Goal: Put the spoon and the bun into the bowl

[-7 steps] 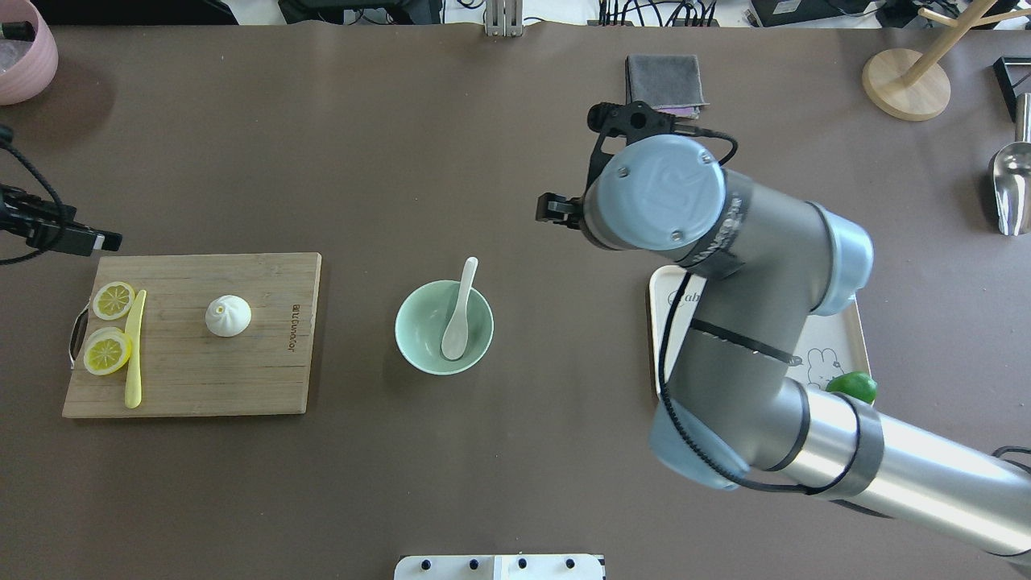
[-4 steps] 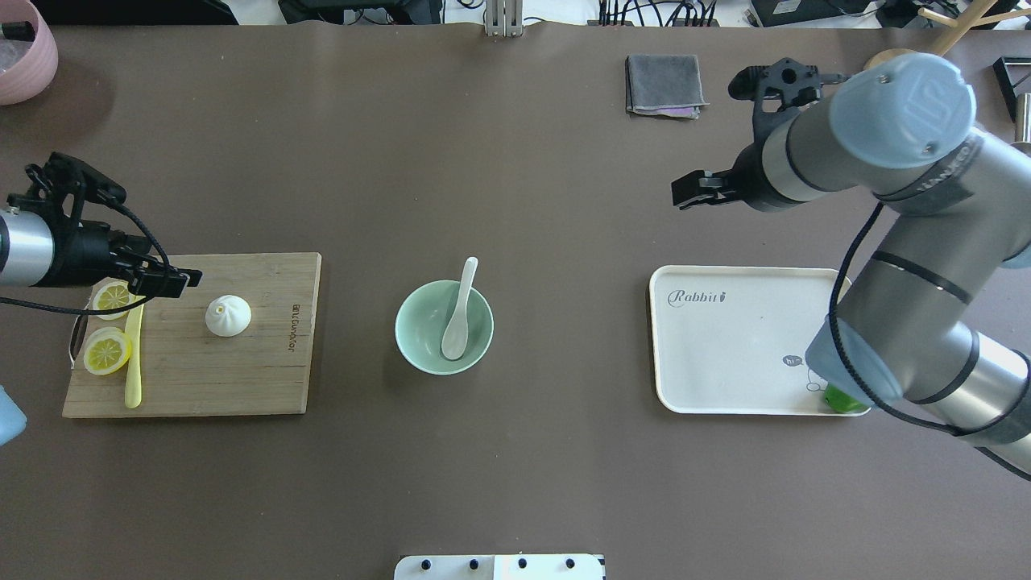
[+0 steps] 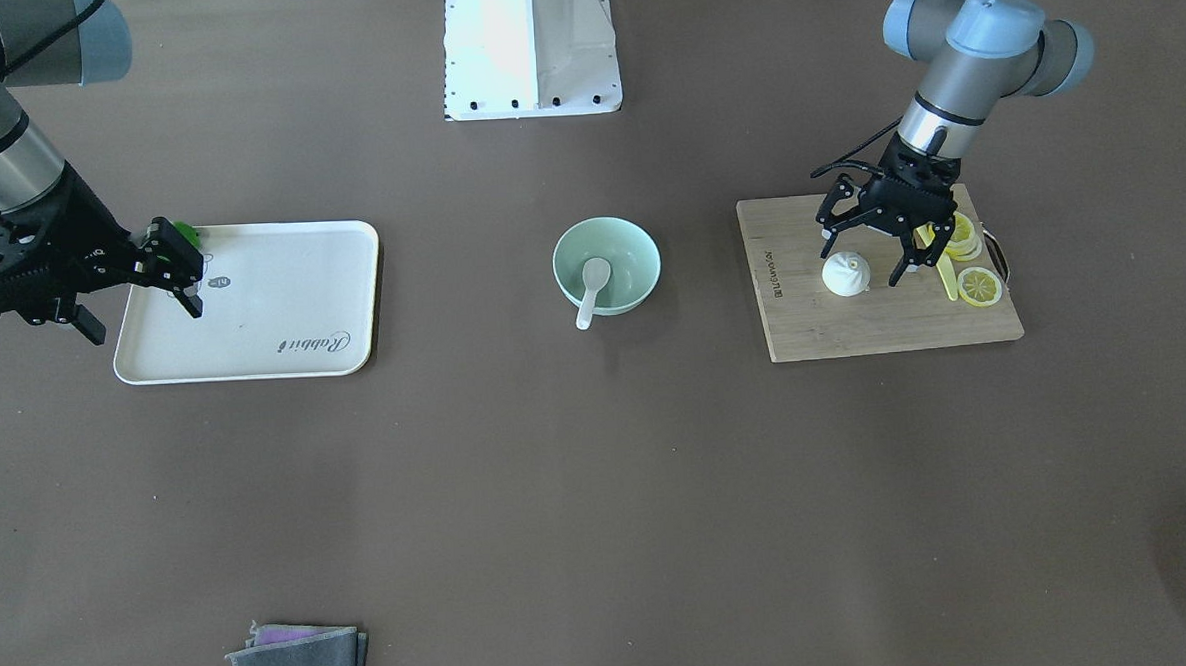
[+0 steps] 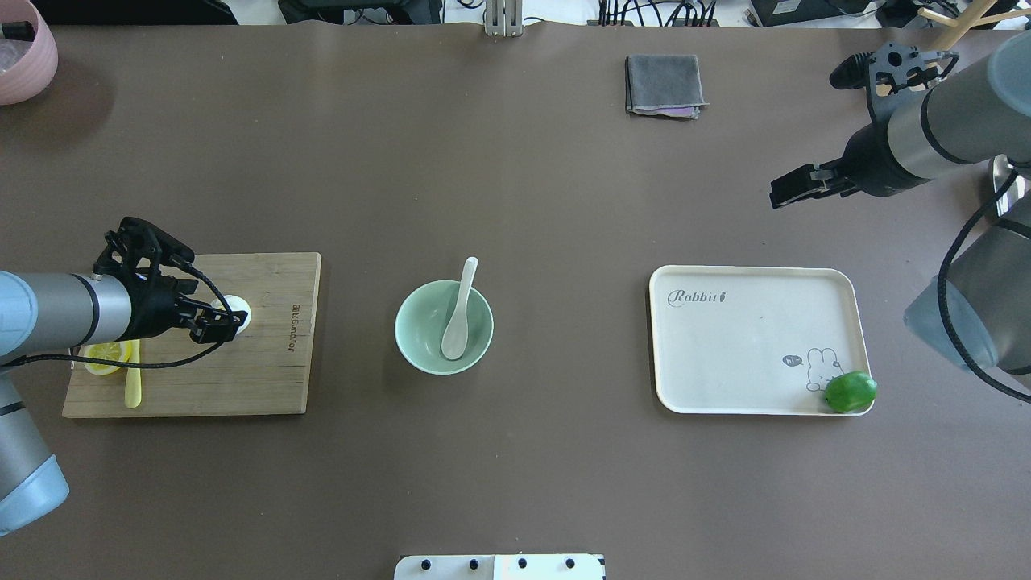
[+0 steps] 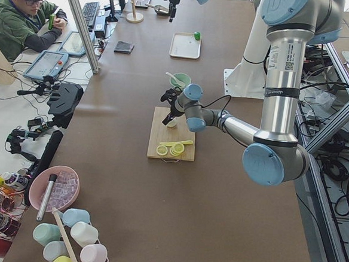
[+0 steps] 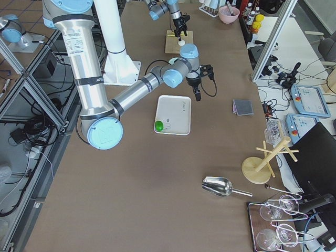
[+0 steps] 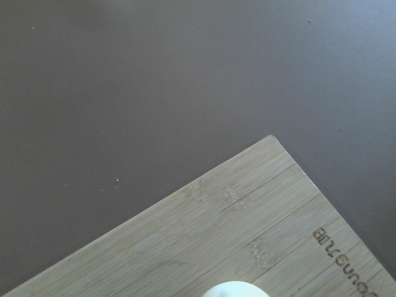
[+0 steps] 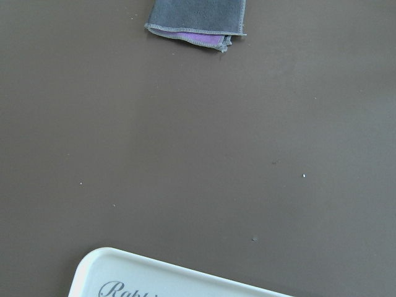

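Observation:
The white spoon (image 4: 457,310) lies in the mint-green bowl (image 4: 407,338), scoop down and handle over the far rim; both also show in the front view, spoon (image 3: 591,283) and bowl (image 3: 639,251). The white bun (image 4: 239,309) sits on the wooden cutting board (image 4: 242,379). My left gripper (image 4: 224,322) is open, its fingers (image 3: 827,235) astride the bun (image 3: 846,274), just above the board. The bun's top (image 7: 235,289) peeks in at the left wrist view's bottom edge. My right gripper (image 4: 785,196) is open and empty, raised beyond the tray.
Lemon slices (image 3: 979,286) and a thin yellow knife (image 4: 133,391) lie on the board's left end, under my left wrist. A white tray (image 4: 749,338) with a green lime (image 4: 850,391) sits right. A grey cloth (image 4: 664,83) lies far back. A pink container (image 4: 20,56) is far left.
My left arm has come in over the board and lowered its open gripper onto the bun. My right arm has swung away to the right. The spoon stays in the bowl.

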You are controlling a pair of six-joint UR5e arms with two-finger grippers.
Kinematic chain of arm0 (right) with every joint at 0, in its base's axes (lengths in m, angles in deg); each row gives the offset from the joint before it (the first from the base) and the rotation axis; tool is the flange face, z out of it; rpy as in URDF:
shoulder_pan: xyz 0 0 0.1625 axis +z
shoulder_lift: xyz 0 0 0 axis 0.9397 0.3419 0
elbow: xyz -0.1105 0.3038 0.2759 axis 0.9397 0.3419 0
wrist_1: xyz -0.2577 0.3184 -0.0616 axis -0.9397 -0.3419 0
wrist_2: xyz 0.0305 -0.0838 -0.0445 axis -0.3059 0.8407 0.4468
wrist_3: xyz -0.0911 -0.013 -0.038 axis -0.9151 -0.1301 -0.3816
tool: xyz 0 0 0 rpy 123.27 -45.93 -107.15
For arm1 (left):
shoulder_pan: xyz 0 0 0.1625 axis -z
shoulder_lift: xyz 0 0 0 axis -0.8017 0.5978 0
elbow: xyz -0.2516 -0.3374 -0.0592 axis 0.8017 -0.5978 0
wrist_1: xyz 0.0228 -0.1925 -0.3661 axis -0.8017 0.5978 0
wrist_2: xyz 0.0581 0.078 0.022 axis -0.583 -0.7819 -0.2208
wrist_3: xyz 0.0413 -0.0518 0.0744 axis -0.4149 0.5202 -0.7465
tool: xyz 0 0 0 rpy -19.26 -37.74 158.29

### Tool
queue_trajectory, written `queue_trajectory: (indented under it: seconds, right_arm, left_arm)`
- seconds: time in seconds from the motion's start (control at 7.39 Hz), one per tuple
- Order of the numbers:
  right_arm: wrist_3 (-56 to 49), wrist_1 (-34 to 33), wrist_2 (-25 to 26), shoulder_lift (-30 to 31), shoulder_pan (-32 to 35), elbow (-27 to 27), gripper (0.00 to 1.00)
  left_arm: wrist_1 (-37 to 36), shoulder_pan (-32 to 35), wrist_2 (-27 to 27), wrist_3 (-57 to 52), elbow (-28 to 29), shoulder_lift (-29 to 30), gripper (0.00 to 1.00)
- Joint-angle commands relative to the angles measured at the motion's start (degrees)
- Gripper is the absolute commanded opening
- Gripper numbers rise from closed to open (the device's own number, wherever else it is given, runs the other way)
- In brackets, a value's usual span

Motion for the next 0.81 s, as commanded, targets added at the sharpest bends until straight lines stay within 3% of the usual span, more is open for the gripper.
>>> queue_trajectory:
  seconds: [0.0,0.14,0.41,0.54,0.68]
  right_arm:
    - [0.0,0.1,0.1,0.2,0.1,0.0,1.00]
    - [0.1,0.1,0.1,0.2,0.1,0.0,1.00]
    - [0.2,0.1,0.3,0.1,0.1,-0.3,1.00]
    - [0.2,0.1,0.3,0.1,0.1,-0.2,1.00]
    - [0.2,0.1,0.4,0.1,0.1,-0.1,1.00]
  left_arm:
    - [0.2,-0.8,-1.0,-0.2,1.7,0.2,0.77]
    - [0.2,-0.8,-1.0,-0.1,1.8,0.6,0.63]
    - [0.2,-0.8,-0.9,0.5,0.8,2.0,0.23]
    - [0.2,-0.8,-0.8,0.6,-0.2,2.5,0.08]
    - [0.1,-0.8,-0.8,0.7,-1.8,3.2,0.03]
